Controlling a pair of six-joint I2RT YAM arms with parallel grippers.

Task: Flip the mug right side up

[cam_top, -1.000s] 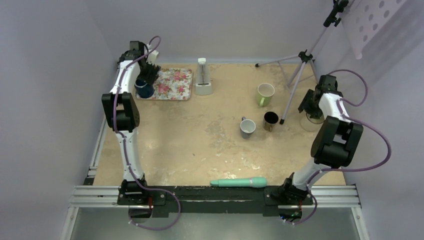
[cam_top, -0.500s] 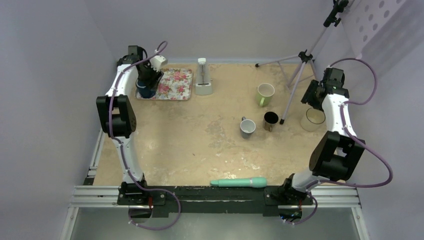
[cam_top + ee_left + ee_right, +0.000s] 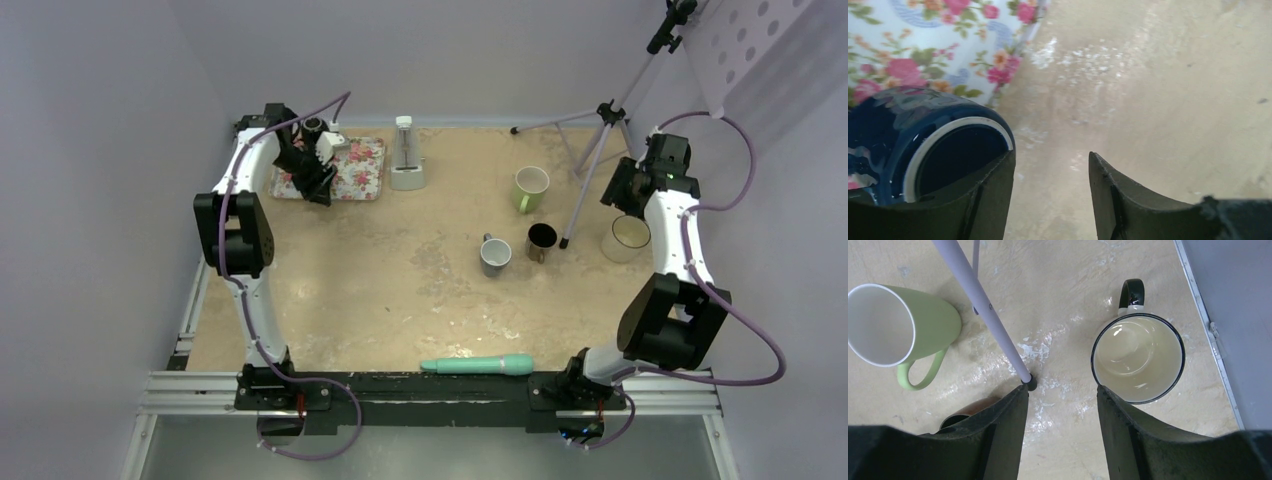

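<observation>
Your left gripper [image 3: 1051,153] has swung right from the tray's left edge. Its fingers stand part-way apart with bare sandy table [image 3: 1173,100] between them, and they grip nothing. The dark blue glazed mug [image 3: 883,115] is just left of the left finger, mouth toward the camera, with the flowered rectangular tray [image 3: 908,30] behind it.

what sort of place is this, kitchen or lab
Most likely a robotics lab cell, not a kitchen: plain walls box in a worn tabletop, the arms are bolted to a metal rail, and a tripod stands near the green mug.
</observation>
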